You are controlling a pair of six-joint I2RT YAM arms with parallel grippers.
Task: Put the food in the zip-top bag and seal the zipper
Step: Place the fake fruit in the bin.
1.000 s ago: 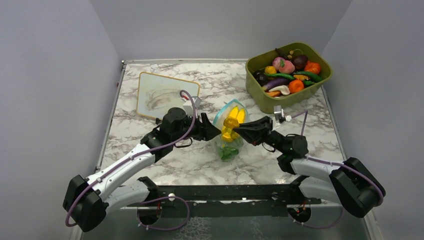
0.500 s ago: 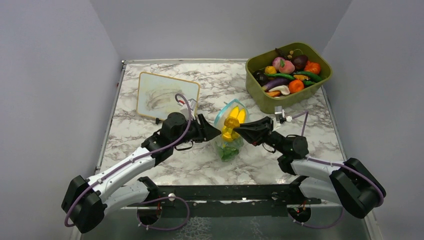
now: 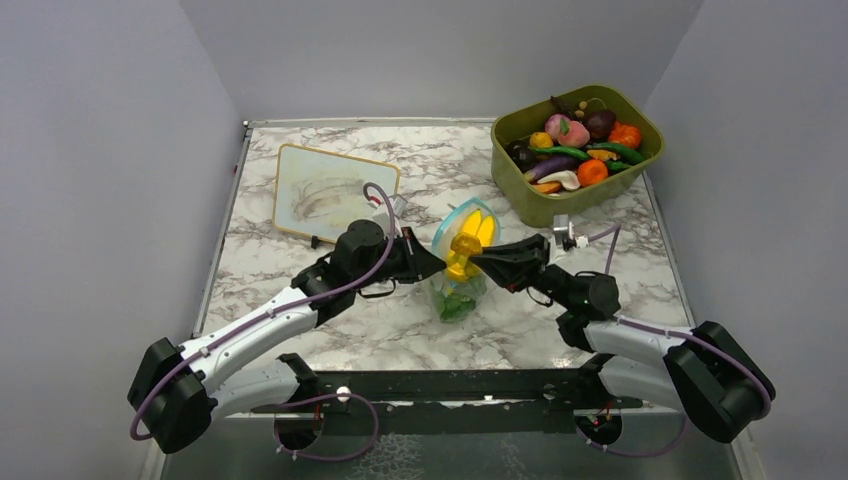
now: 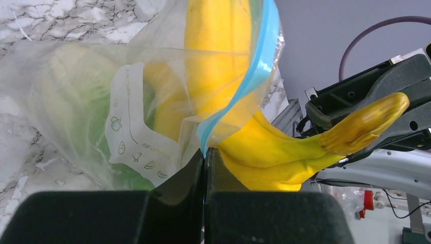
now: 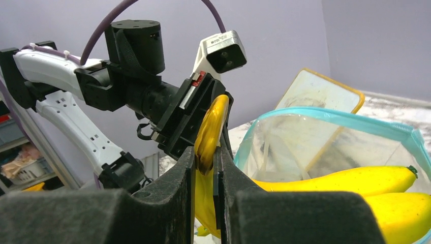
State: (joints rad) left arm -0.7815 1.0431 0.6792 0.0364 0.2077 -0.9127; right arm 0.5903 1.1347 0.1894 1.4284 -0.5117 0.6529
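Top external view shows the table [image 3: 250, 255] with the tub [image 3: 560, 208] of spare toys at 1 o'clock, the board [image 3: 320, 190] at 10 o'clock and the bag [image 3: 445, 283] near the centre, held up between the two arms with its mouth toward 12 o'clock. Bananas [image 4: 264, 147] sit half inside it: their tips are past the mouth, while the stem end sticks out toward the right arm. Lettuce [image 3: 457, 303] already lies at the bag's closed end, at 6 o'clock. At the bag's 9 o'clock the left gripper [image 4: 205, 160] is pinched tight on the mouth edge, holding it up. At 3 o'clock the right gripper [image 5: 206, 152] is clamped narrow on the banana stem. The zipper [image 4: 254, 76] curves open in a wide loop around the fruit and is not sealed. The step in hand looks like feeding the bananas in, so the right arm should push along the bag's length toward 6 o'clock, sliding the bunch down against the lettuce, and let go only once the stem is below the zipper. Meanwhile the left pinch should stay firm and high, so the soft film does not fold under the load or snag the stem. On the bag's side a white printed panel [image 4: 134, 132] carries small outline drawings of food. No brand name or readable words show anywhere.
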